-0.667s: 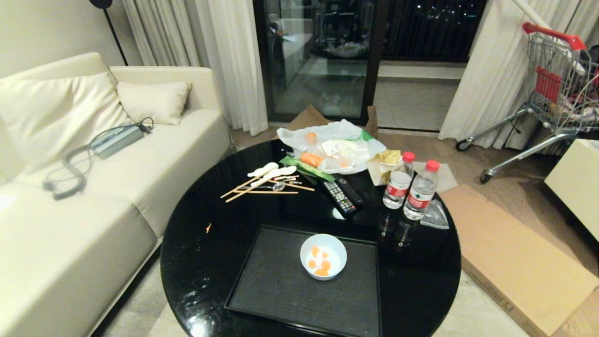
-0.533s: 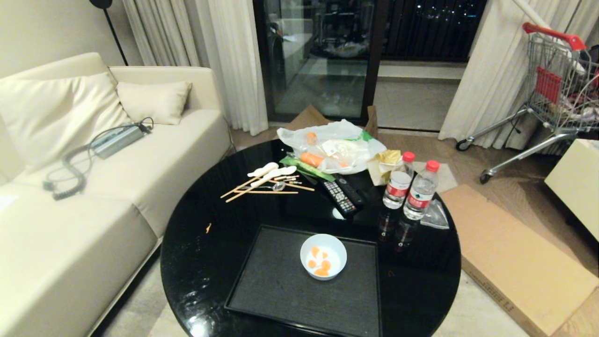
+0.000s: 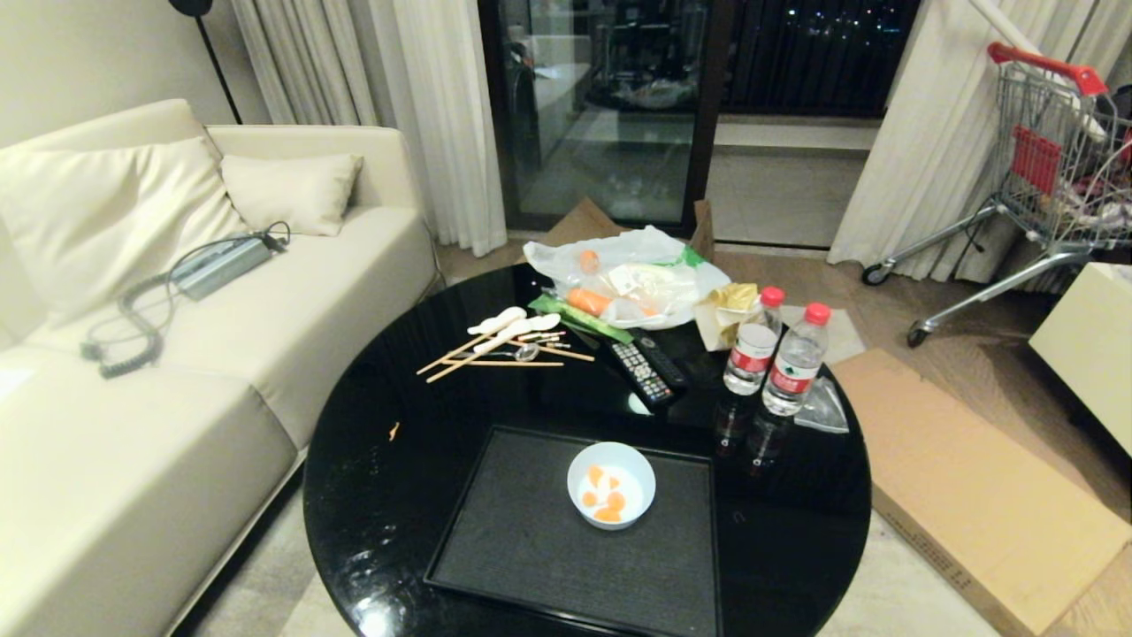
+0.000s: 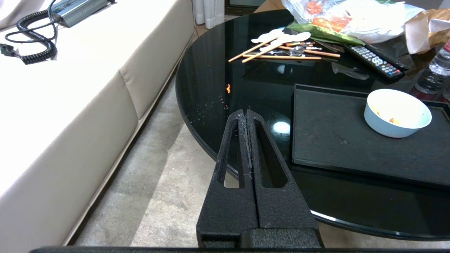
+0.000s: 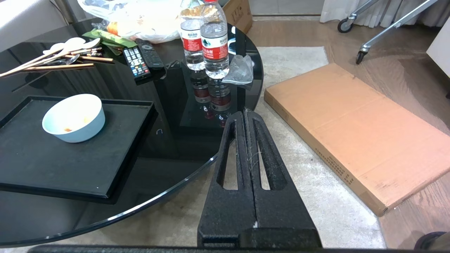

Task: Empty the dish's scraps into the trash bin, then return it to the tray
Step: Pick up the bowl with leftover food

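Observation:
The pale blue-white dish [image 3: 611, 485] stands upright on the black tray [image 3: 531, 548] near the front of the round black table [image 3: 398, 495]. Orange slices and whitish scraps [image 3: 604, 497] lie inside it. The dish [image 4: 397, 112] and tray [image 4: 337, 133] also show in the left wrist view, and the dish [image 5: 74, 117] and tray [image 5: 63, 165] in the right wrist view. My left gripper [image 4: 245, 112] is shut and empty, off the table's near left edge. My right gripper [image 5: 245, 114] is shut and empty, off the near right edge. The trash bin is out of view.
Behind the tray lie chopsticks and spoons [image 3: 504, 341], two remote controls [image 3: 650, 367], two water bottles [image 3: 778, 354] and a plastic bag of food [image 3: 632, 279]. A cream sofa [image 3: 177, 354] flanks the table's left. A flat cardboard box [image 3: 982, 495] lies on the floor right; a shopping cart [image 3: 1044, 168] stands beyond.

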